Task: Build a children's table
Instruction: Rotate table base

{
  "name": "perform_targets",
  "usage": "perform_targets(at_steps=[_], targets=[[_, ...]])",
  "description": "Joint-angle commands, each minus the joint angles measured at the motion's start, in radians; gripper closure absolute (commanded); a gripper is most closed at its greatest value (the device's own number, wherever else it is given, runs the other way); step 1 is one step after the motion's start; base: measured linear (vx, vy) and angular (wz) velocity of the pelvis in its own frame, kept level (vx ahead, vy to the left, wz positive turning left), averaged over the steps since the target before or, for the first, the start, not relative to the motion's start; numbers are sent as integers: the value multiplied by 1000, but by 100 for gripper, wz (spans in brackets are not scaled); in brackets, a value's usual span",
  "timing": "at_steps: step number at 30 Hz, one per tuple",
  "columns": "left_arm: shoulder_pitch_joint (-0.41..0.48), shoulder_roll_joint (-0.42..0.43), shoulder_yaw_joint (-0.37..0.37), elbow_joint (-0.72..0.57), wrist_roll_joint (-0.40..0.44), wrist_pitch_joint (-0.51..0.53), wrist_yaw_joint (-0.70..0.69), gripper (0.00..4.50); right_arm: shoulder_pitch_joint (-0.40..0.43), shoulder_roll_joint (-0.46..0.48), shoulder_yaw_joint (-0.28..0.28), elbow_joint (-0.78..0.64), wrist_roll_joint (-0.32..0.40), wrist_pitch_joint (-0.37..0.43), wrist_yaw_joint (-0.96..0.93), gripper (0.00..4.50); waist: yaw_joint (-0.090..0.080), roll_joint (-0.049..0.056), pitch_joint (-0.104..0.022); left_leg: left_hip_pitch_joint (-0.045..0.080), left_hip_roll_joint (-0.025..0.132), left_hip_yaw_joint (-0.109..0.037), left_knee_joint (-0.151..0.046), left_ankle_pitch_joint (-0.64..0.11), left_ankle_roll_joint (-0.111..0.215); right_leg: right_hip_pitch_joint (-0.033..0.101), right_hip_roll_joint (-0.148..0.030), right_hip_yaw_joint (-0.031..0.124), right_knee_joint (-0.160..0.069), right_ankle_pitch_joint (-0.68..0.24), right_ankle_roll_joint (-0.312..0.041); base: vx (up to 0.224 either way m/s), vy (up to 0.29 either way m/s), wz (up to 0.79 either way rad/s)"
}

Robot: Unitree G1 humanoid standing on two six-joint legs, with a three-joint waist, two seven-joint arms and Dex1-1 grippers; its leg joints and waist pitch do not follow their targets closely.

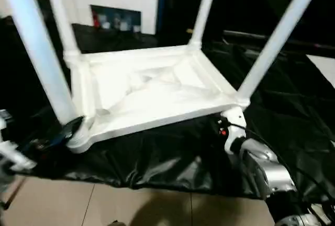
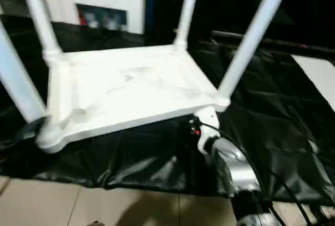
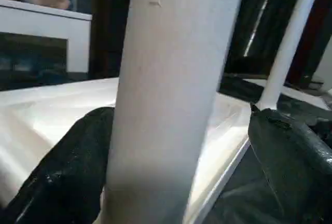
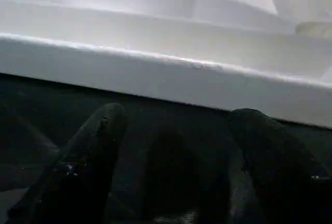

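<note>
Black cloth covered the table [image 1: 293,105]; tiled floor showed at the near edge. Children's table [image 1: 152,92] lay upside down on it, four legs up. Near left, left tool [image 3: 171,146] straddled the near-left leg [image 1: 36,48], fingers apart on either side, contact unclear. Near right, right tool [image 4: 171,172] stood apart just under the tabletop rim. Judged light, stiff, slick plastic; best held low on a leg near its socket.

left end effector [image 3: 171,162]: fingers spread | right end effector [image 4: 176,167]: fingers spread
</note>
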Motion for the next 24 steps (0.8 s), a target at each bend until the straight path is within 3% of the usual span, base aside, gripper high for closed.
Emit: perform_targets(at_steps=[1, 4, 11, 14, 16, 18, 19, 24], targets=[[-34, -6, -50, -23, 29, 18, 7, 9, -27, 3, 6, 26, -14, -10, -14, 81, 0, 29, -45, 13, 23, -15, -81, -336, -50, 34, -54, 49, -72, -219, -151, 0, 0, 0], [-78, -4, -85, 1, 58, 34, 19, 9, -55, 17, 7, 68, -16, -21, -20, 81, -1, 31, -48, 14, 24, -15, -81, -328, -50, 34, -53, 47, -69, -207, -154, 0, 0, 0], [-98, 33, -167, -46, 10, 154, -43, 9, -160, 64, 20, 233, -46, -69, -26, 81, -3, 37, -47, 15, 23, -14, -79, -327, -61, 32, -53, 46, -64, -204, -182, 0, 0, 0], [-91, 49, -180, -80, -32, 211, -66, 9, -194, 80, 22, 274, -50, -80, -30, 81, -4, 32, -48, 14, 23, -14, -79, -329, -59, 33, -54, 47, -64, -212, -181, 0, 0, 0], [-80, 72, -197, -150, -112, 310, -96, 9, -240, 105, 28, 334, -54, -103, -30, 81, -4, 24, -48, 14, 23, -14, -78, -327, -56, 33, -55, 46, -61, -219, -186, 0, 0, 0], [-66, 93, -210, -207, -189, 394, -110, 9, -264, 127, 32, 359, -54, -117, -21, 81, -10, 29, -48, 11, 23, -14, -78, -323, -61, 33, -54, 46, -56, -211, -192, 0, 0, 0], [-58, 97, -219, -235, -214, 422, -111, 9, -272, 138, 36, 370, -54, -124, -9, 81, -13, 23, -48, 10, 23, -13, -78, -319, -59, 33, -54, 46, -57, -204, -193, 0, 0, 0], [-51, 60, -254, -308, -292, 503, -77, 9, -305, 196, 49, 433, -54, -166, 69, 81, -26, 24, -47, 6, 23, -11, -76, -299, -52, 36, -54, 49, -57, -202, -192, 0, 0, 0]])
